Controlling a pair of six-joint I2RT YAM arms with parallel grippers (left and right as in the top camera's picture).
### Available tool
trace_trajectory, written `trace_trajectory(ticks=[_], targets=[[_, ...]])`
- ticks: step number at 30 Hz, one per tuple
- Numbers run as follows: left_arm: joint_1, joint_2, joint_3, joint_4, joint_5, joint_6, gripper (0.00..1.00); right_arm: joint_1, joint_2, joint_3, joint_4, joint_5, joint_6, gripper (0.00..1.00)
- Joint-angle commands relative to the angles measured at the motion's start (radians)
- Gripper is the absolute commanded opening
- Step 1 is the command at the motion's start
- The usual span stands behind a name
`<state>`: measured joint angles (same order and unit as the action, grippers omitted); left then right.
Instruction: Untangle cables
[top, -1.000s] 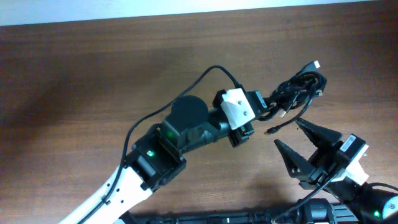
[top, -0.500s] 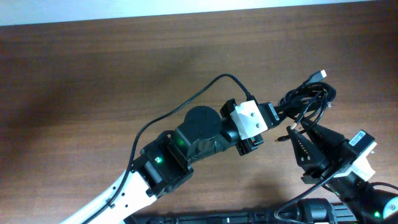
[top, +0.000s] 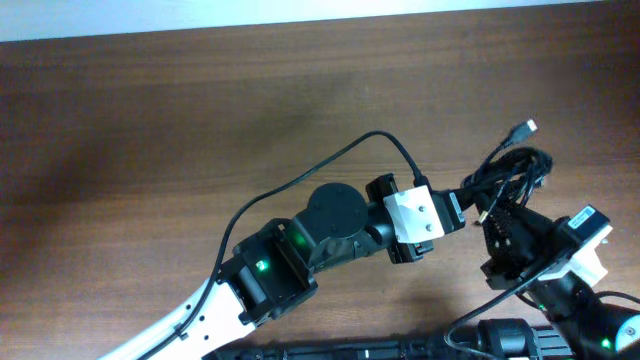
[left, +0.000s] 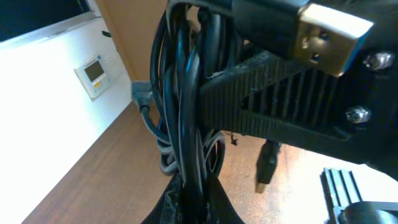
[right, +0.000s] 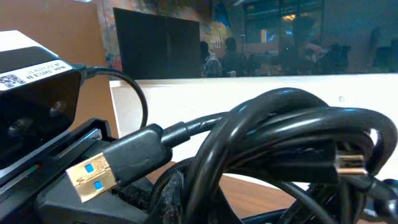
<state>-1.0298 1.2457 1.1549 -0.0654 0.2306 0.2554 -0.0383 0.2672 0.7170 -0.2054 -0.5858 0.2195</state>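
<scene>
Surface (top: 150, 120): brown wood-grain, matt, no visible marks. A pale strip (top: 300, 15) runs along its far edge.

Room: the left wrist view shows a white wall carrying a small control panel (left: 94, 73) with a greenish display; its characters are too small to read. The right wrist view shows a dark glazed panel (right: 161, 46) with indoor reflections above a white band.

Labels: a black housing bears a QR code label (right: 25, 73) with a line of print beside it, which is illegible. No brand name can be read anywhere. A USB plug (right: 93, 175) shows a blue insert.

The cables (top: 520, 172): a bundle of black looped cords held up above the right part of the surface, well clear of the far edge, with one plug pointing toward that edge.

Left gripper (top: 458, 205): pressed together, pinching the cables at the bundle's left side.

Right gripper (top: 497, 222): fingers pressed together among the strands on the near side. Whether a strand is caught cannot be told.
</scene>
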Motion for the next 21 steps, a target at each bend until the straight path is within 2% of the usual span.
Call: trace_trajectory(ticks=[1,8,11,21], targets=[[-0.010,-0.002,0.014,0.013,-0.127,0.029,0.00,0.005,0.000,0.011,0.008,-0.013,0.003,0.04],[-0.010,-0.002,0.014,0.069,-0.478,0.018,0.00,0.005,0.000,0.011,0.000,-0.097,0.003,0.04],[-0.010,-0.002,0.014,0.113,-0.645,-0.027,0.00,0.005,0.000,0.011,0.000,-0.149,0.003,0.04],[-0.003,-0.002,0.014,0.126,-0.798,-0.023,0.00,0.005,0.000,0.011,0.000,-0.238,0.003,0.04]])
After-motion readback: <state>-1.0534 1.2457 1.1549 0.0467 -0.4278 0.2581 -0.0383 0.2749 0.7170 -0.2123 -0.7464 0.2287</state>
